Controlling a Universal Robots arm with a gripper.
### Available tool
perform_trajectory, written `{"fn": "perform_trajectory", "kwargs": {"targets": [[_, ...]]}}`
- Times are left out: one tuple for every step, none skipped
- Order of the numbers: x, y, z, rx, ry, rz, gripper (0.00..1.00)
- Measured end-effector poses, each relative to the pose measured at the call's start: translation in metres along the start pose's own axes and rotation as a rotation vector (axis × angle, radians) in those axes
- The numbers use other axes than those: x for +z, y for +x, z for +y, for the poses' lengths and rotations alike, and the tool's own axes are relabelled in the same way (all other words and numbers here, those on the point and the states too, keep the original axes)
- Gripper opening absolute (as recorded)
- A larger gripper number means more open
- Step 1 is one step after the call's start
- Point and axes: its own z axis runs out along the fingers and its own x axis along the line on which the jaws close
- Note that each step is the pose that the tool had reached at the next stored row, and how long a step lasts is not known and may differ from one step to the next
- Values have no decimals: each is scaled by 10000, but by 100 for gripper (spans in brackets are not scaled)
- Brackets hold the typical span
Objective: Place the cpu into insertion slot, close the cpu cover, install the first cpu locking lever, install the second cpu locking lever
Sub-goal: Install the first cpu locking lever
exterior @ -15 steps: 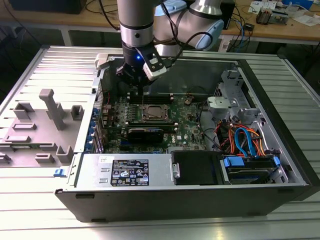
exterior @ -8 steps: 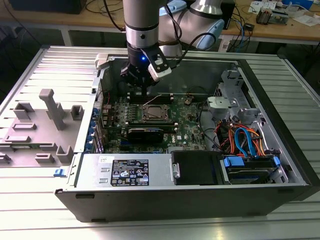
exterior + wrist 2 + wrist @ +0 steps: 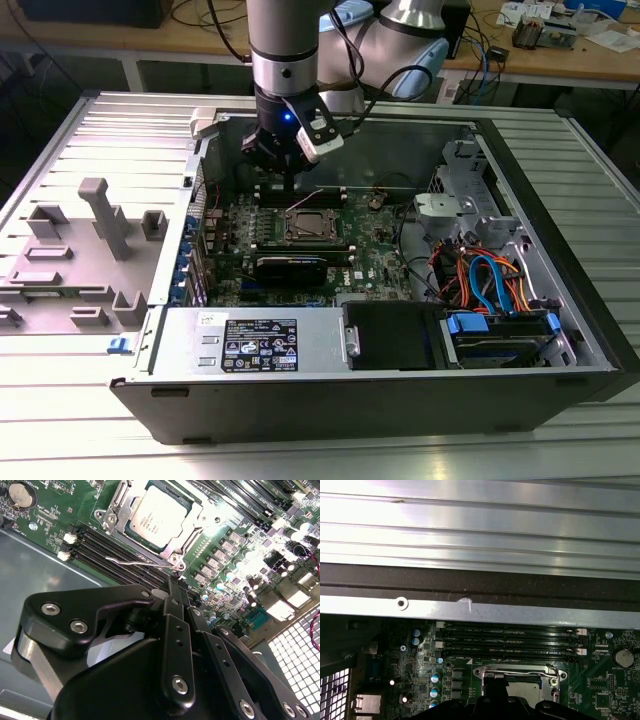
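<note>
Chip (image 3: 157, 512) lies flat in its socket on the green board (image 3: 227, 555), with the silver cover frame (image 3: 167, 552) folded down around its edges. A thin wire lever (image 3: 131, 561) runs along one side of the frame, beside the black memory slots (image 3: 100, 542). Pincer (image 3: 176, 585) hangs near the frame's corner, fingers drawn together with nothing between them, inside the open computer case (image 3: 400, 390).

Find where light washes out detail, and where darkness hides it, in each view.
Exterior view: the table ribs gleam pale under overhead light. Second wrist view: glare whitens the board beside the cpu, while the gripper is near-black. First wrist view: the table ribs blaze white above the dark case rim.
</note>
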Motion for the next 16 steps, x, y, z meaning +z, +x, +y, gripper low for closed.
{"fn": "perform_trajectory", "kwargs": {"targets": [[0,0,0,0,0,0,11],[0,0,0,0,0,0,11],[0,0,0,0,0,0,11],[0,-1,0,-1,0,0,11],[0,-1,0,0,0,0,11],[0,-1,0,0,0,0,11],[6,-2,-2,-1,-20,-1,11],[14,-2,-3,-1,-58,-3,11],[19,-3,-4,2,-102,-6,11],[25,-4,-6,4,-152,-9,11],[30,-6,-7,6,-210,-12,11],[37,-8,-10,8,-253,-14,11],[49,-10,-12,8,-260,-17,11],[61,-13,-14,7,-258,-15,11],[78,-22,-16,8,-258,-14,11],[90,-33,-17,8,-258,-14,11]]}}
